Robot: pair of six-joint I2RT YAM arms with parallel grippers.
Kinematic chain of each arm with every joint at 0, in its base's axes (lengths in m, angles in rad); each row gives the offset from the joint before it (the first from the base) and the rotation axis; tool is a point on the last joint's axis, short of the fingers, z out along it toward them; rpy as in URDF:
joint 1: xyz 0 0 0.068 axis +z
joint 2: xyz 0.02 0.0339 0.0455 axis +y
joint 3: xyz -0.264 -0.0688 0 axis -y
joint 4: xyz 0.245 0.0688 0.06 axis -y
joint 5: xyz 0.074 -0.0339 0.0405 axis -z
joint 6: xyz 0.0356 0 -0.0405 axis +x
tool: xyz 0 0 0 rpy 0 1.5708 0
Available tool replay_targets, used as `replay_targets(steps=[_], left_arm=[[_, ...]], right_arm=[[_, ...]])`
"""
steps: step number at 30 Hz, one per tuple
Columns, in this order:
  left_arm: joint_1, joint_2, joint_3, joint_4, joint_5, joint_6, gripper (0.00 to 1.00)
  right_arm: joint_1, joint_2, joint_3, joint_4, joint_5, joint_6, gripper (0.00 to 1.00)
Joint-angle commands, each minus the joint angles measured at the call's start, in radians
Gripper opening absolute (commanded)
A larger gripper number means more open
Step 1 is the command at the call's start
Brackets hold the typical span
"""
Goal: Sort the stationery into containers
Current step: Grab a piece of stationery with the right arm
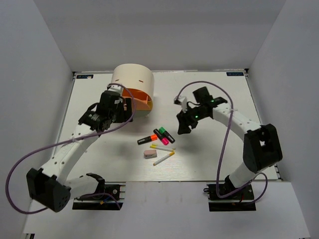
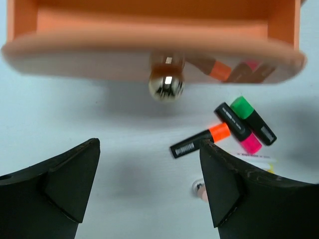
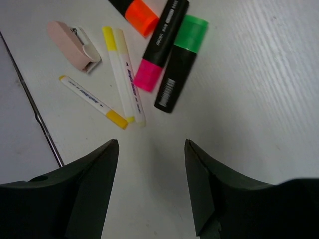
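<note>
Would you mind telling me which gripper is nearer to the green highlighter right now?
Right. The right gripper hovers open just beside the green highlighter, apart from it; the left gripper is farther off, open in front of the knob of the orange drawer.

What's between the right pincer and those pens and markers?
Nothing. The right wrist view shows only bare table between the right pincer and the pens and markers.

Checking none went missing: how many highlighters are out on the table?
3. All lie clustered on the table near the orange drawer: orange-tipped highlighter leftmost, pink-tipped highlighter in the middle, green-tipped highlighter rightmost. Others may hide in the chest.
</note>
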Motion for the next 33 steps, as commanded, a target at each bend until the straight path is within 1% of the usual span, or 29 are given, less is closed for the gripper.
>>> replay_targets(steps=[1,2,3,6,7,9,11,16,20,24,25,29,32,33], left_arm=[[0.005,-0.120,-0.053,-0.036,0.016,-0.019,0.91],[0.005,-0.138,-0.063,-0.051,0.025,-0.019,0.92],[0.005,-0.170,-0.074,-0.051,0.025,-0.031,0.92],[0.005,-0.218,-0.118,-0.079,0.025,-0.051,0.92],[0.005,-0.252,-0.144,-0.079,0.025,-0.067,0.93],[0.005,-0.282,-0.168,-0.079,0.014,-0.080,0.94],[0.005,-0.304,-0.186,-0.079,0.014,-0.091,0.94],[0.005,-0.315,-0.205,-0.089,0.005,-0.113,0.94],[0.005,-0.315,-0.205,-0.089,0.005,-0.113,0.94],[0.005,-0.306,-0.195,-0.089,0.005,-0.113,0.94],[0.005,-0.306,-0.195,-0.089,0.005,-0.113,0.94],[0.005,-0.306,-0.195,-0.089,0.005,-0.123,0.94],[0.005,-0.316,-0.195,-0.089,0.005,-0.133,0.94],[0.005,-0.316,-0.195,-0.089,0.005,-0.142,0.94]], right_arm=[[0.102,0.046,0.055,0.089,0.095,0.128,0.62],[0.117,0.089,0.067,0.103,0.158,0.148,0.62],[0.160,0.106,0.079,0.121,0.175,0.206,0.62],[0.193,0.186,0.135,0.155,0.235,0.281,0.63],[0.202,0.219,0.156,0.164,0.244,0.289,0.63],[0.214,0.268,0.172,0.176,0.299,0.318,0.64],[0.232,0.305,0.196,0.195,0.321,0.343,0.64],[0.262,0.341,0.216,0.231,0.396,0.377,0.64],[0.272,0.356,0.202,0.265,0.439,0.395,0.64],[0.286,0.368,0.187,0.299,0.483,0.414,0.60],[0.289,0.373,0.176,0.305,0.514,0.417,0.58],[0.294,0.362,0.121,0.340,0.579,0.427,0.53],[0.297,0.338,0.067,0.351,0.599,0.461,0.52],[0.297,0.330,0.025,0.360,0.600,0.464,0.52]])
